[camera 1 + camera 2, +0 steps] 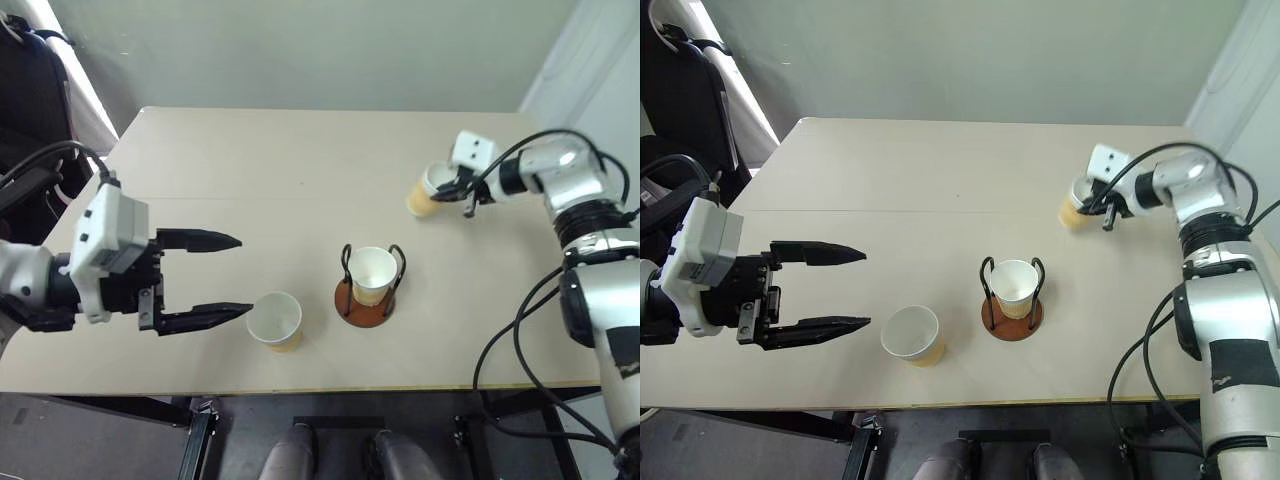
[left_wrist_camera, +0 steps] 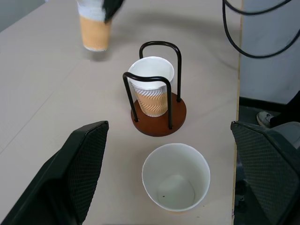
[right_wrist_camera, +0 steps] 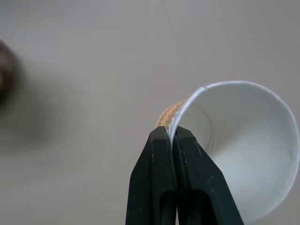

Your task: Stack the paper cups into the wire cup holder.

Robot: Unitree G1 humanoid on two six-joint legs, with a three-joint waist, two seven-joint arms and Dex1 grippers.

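The wire cup holder (image 1: 366, 303), a reddish-brown disc with black wire loops, stands mid-table with one paper cup (image 1: 372, 273) seated in it. A second paper cup (image 1: 276, 320) stands upright near the front edge, just off the tips of my left gripper (image 1: 226, 276), which is open and empty. At the far right my right gripper (image 1: 463, 190) is shut on the rim of a third paper cup (image 1: 428, 191), pinching its wall between both fingers (image 3: 187, 164). That cup is tilted and held above the table.
The beige table (image 1: 250, 170) has a seam line across its middle. A black chair (image 1: 30, 90) stands at the left beyond the table's corner. Black cables hang beside my right arm at the table's right edge.
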